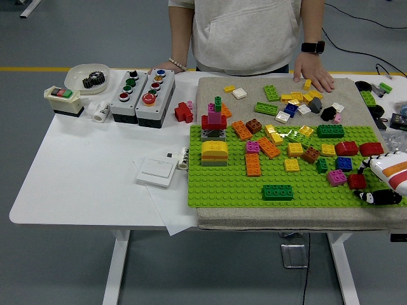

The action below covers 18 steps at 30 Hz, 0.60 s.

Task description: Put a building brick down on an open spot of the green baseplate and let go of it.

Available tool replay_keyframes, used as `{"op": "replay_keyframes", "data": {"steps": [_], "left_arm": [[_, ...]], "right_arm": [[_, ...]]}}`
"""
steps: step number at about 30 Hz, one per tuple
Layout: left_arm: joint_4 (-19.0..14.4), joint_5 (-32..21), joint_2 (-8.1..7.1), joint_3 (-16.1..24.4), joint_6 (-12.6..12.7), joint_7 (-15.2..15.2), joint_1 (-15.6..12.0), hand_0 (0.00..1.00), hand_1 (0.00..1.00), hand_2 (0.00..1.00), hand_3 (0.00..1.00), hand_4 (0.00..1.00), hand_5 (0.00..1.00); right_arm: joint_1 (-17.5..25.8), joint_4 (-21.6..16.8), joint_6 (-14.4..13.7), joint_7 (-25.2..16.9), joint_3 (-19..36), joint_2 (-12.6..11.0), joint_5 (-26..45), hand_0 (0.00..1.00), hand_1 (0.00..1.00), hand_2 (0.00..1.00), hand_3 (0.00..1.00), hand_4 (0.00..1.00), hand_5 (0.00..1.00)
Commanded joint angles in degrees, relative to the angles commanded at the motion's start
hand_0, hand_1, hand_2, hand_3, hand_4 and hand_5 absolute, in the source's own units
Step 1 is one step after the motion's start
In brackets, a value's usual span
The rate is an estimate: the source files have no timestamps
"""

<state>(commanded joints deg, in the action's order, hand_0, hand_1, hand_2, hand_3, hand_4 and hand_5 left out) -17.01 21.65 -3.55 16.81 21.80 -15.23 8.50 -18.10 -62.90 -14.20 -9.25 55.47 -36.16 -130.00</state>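
Note:
The green baseplate (229, 181) lies on a beige mat and carries several bricks, among them a dark green one (278, 192) near its front edge and a yellow stack (215, 153) at its left. A small red brick (357, 182) sits on the plate's right end. My right hand (372, 180), white and orange with black fingers, comes in from the right edge. One of its fingers (380, 198) lies below the red brick and another reaches above it. The fingers are spread and I see no grasp on the brick. The left arm is out of view.
Loose bricks (292, 101) lie scattered on the mat behind the plate. A person stands at the far side with one hand (315, 73) resting on the mat. Button boxes (141, 92), a bowl with a gear (89, 77) and a white switch plate (156, 170) lie on the left.

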Motion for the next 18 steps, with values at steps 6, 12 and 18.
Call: {"op": "replay_keyframes", "data": {"steps": [6, 12, 18], "left_arm": [[0.0, 0.2, -0.01, 0.1, 0.0, -0.1, 0.1, 0.735, 0.72, 0.714, 0.586, 0.639, 0.665], [0.0, 0.2, 0.02, 0.1, 0.0, -0.1, 0.1, 0.736, 0.719, 0.715, 0.586, 0.639, 0.664], [0.0, 0.3, 0.04, 0.2, 0.0, -0.1, 0.2, 0.736, 0.719, 0.715, 0.586, 0.639, 0.664]], "right_arm": [[-0.1, 0.0, -0.2, 0.0, 0.0, 0.1, 0.0, 0.527, 0.535, 0.598, 0.537, 0.736, 0.458], [-0.2, 0.6, -0.4, 0.0, -0.1, 0.3, 0.0, 0.511, 0.53, 0.587, 0.531, 0.731, 0.46], [-0.1, 1.1, -0.5, -0.6, 0.1, 0.4, 0.0, 0.497, 0.519, 0.57, 0.524, 0.719, 0.457]]}}
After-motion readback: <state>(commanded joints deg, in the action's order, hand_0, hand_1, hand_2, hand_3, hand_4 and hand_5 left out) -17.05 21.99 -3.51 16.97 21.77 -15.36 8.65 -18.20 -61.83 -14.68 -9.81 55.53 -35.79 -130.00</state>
